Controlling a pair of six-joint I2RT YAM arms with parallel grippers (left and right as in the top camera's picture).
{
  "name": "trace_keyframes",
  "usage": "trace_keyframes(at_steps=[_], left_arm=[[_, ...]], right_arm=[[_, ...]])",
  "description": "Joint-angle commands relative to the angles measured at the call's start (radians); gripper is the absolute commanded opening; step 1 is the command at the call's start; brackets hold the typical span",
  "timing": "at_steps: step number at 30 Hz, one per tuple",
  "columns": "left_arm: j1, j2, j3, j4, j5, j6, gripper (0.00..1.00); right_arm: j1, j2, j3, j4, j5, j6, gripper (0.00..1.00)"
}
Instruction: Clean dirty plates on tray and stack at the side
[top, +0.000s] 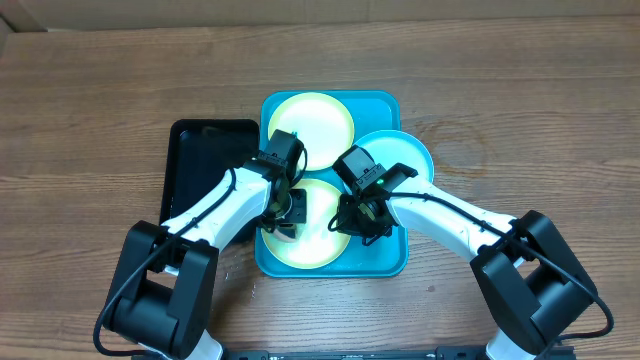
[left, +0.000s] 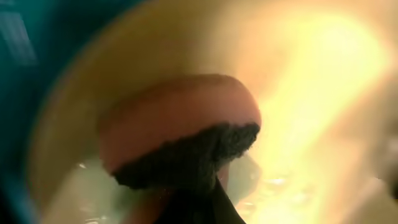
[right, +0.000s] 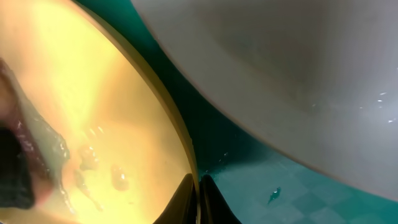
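Sponge (left: 180, 134), clamped in my left hand (top: 288, 208), sits on the near yellow plate (top: 320, 250); right hand (right: 199, 202) pinches its rim; cyan plate (right: 280, 74) crowds alongside on the tray (top: 385, 262).

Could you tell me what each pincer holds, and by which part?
The left pincer grips a sponge at its near edge; right pincer pinches the near plate's rim.

Left arm (top: 222, 203) and right arm (top: 445, 212) crowd front plate (top: 322, 250). Black tray (top: 200, 165) borders tray (top: 390, 262) on left. Table (top: 520, 130) open to right.
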Motion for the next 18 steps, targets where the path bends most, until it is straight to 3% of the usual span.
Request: trace_keyframes(at_steps=[1,10,13,18], left_arm=[[-0.006,0.011,-0.019,0.01,0.32,0.076,0.05],[0.05,-0.001,0.121,-0.115,0.401,0.122,0.04],[0.051,-0.003,0.168,-0.155,0.326,0.121,0.04],[0.036,-0.002,0.176,-0.175,0.046,0.058,0.04]], right_arm=[[0.008,0.005,0.0,0.01,-0.004,0.001,0.04],[0.008,0.005,0.0,0.01,-0.004,0.001,0.04],[0.008,0.005,0.0,0.01,-0.005,0.001,0.04],[0.008,0.005,0.0,0.01,-0.005,0.001,0.04]])
